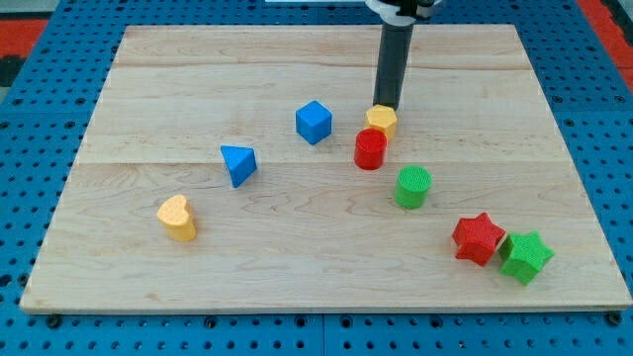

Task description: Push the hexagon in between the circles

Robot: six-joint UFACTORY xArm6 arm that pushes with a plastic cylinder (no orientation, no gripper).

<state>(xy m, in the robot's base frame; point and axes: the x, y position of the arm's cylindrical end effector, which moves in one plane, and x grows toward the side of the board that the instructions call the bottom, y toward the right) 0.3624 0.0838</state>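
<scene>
Yellow hexagon [381,121] sits near the board's top middle, touching the red circle [370,149] just below it; the green circle [412,187] lies lower right, apart from the red; my tip [386,107] rests at the hexagon's top edge; no fingers exist to open or close; the push seems under way; next, I judge, steer the hexagon rightward and down into the gap without shoving the red circle.

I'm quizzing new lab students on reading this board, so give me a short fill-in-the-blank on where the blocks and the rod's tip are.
1. My tip sits at the top edge of the yellow ____ block.
2. The red cylinder touches the yellow block on its ____ side in the view.
3. The green cylinder lies toward the view's lower ____ of the red cylinder.
4. The green star sits beside the ____ star.

Missing words: hexagon; bottom; right; red
</scene>
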